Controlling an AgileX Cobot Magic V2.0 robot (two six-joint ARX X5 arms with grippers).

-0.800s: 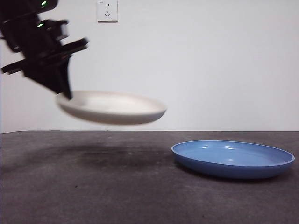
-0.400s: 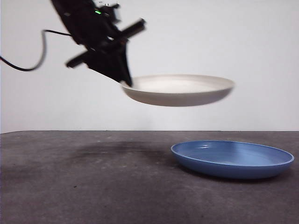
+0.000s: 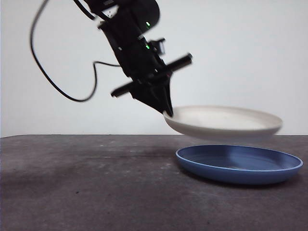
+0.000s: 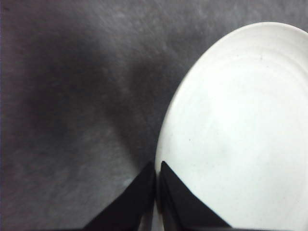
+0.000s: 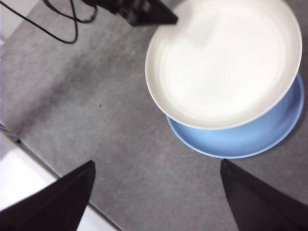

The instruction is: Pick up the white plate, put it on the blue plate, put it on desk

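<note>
A dark speckled surface (image 3: 86, 187) carries the blue plate (image 3: 239, 164) at the right. The white plate (image 3: 224, 122) hangs just above it, apart, pinched at its left rim by the left pincer (image 3: 167, 111). The right pincer (image 5: 156, 192) waits, spread wide.

Left gripper (image 3: 167, 111) angled steeply down from upper left, jaws clamped tight on the white plate (image 3: 224, 122) rim, one jaw above and one below. Right gripper (image 5: 156, 192) parked high over the desk, jaws spread wide, holding nothing.
</note>
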